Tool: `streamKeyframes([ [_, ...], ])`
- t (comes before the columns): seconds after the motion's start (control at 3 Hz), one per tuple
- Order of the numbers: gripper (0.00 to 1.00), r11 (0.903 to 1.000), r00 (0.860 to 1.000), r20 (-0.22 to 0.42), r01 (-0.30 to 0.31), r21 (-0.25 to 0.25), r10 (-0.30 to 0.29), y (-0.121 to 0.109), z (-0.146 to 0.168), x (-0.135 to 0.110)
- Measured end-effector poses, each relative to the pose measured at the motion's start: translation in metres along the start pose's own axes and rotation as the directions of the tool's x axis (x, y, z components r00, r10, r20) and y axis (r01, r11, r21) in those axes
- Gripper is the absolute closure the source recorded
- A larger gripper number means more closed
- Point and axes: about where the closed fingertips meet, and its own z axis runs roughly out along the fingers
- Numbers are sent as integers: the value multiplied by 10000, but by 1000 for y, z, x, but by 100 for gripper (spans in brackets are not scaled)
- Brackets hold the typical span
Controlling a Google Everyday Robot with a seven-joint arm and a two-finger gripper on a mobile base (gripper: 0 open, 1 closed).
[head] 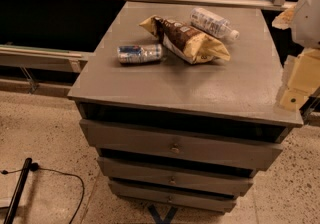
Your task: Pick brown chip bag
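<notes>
The brown chip bag [186,39] lies on its side on the far middle of the grey drawer cabinet's top [215,88]. It is wrinkly, with a dark brown middle, a white label patch and tan-yellow ends. My gripper [295,87] is at the right edge of the view, above the cabinet's right front corner. It is well to the right of the bag, nearer the front, and apart from it. It holds nothing that I can see.
A silver-blue drink can [140,53] lies on its side just left of the bag. A clear plastic bottle with a white cap [212,23] lies behind the bag. The cabinet has three drawers [175,147]. A black cable [60,175] lies on the floor at the lower left.
</notes>
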Motion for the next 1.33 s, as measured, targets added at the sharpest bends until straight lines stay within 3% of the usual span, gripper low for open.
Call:
streamKeyframes([
  [0.33, 0, 10000, 10000, 1, 0, 2, 0, 0, 0, 0],
  [0.67, 0, 9997, 9945, 1019, -252, 49, 246, -6, 3, -10],
  [1.0, 0, 9959, 9473, 3108, -880, 205, 773, -28, 26, -7],
  [1.33, 0, 9862, 8412, 5313, -1549, 587, 1005, -55, 32, -20],
])
